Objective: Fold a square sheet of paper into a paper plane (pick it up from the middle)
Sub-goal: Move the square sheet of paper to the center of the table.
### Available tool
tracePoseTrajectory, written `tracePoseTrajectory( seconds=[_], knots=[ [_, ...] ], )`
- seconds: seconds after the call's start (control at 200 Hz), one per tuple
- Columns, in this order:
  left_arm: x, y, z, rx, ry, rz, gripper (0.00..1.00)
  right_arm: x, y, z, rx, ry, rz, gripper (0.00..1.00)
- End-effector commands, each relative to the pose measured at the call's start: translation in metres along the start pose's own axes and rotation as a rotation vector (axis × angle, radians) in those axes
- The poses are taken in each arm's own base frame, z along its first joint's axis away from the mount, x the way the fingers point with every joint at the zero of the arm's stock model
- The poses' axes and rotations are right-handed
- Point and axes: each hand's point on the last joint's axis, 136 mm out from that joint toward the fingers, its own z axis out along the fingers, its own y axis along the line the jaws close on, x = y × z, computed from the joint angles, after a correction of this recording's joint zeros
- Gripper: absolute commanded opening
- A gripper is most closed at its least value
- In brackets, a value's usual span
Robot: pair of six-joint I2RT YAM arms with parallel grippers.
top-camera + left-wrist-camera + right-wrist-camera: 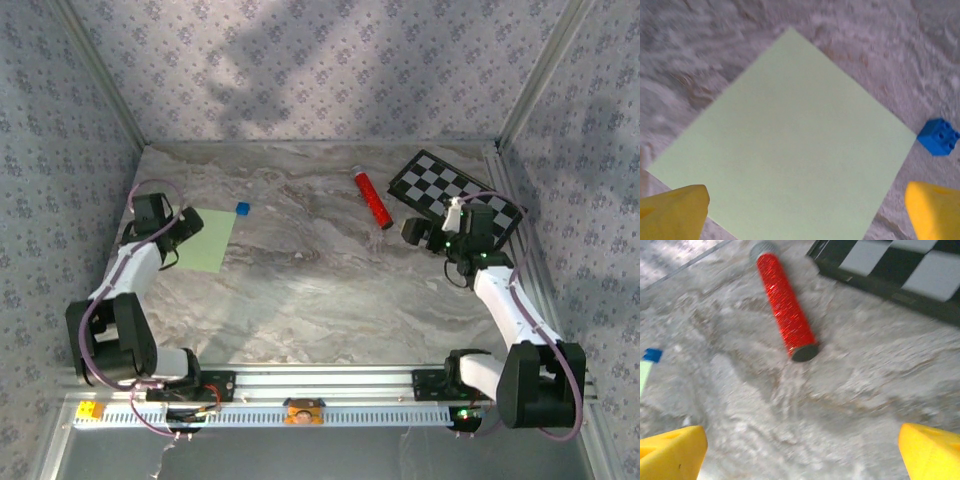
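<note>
Both left fingers (675, 210) and right fingers (672, 450) stand wide and empty. The square sheet of paper (790, 145) lies flat on the tabletop (330, 290), one corner just beside the blue block (939, 136). Light, limp, probably slippery: pinch gently at its middle.

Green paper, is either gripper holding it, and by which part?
Nothing is held. The paper lies flat under the open left gripper; the right gripper is open and empty too.
</note>
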Motion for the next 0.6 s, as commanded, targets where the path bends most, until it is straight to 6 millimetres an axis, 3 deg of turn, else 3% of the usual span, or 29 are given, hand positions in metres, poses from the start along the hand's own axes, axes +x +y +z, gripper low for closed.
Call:
tracePoseTrajectory(
  seconds=[0.0,0.125,0.29,0.6],
  knots=[
    [0.005,-0.007,0.004,0.022,0.096,-0.020,1.00,0.015,0.021,0.003,-0.074,0.079,0.057,1.00],
    [-0.005,-0.024,0.016,0.082,0.119,-0.007,1.00,0.024,0.025,0.009,-0.061,0.106,0.056,1.00],
    [-0.001,-0.041,0.042,0.151,0.220,-0.049,1.00,0.034,0.031,0.017,-0.061,0.129,0.062,1.00],
    [0.034,-0.034,0.073,0.125,0.362,-0.133,1.00,0.052,0.035,0.026,-0.042,0.165,0.086,0.99]
  ],
)
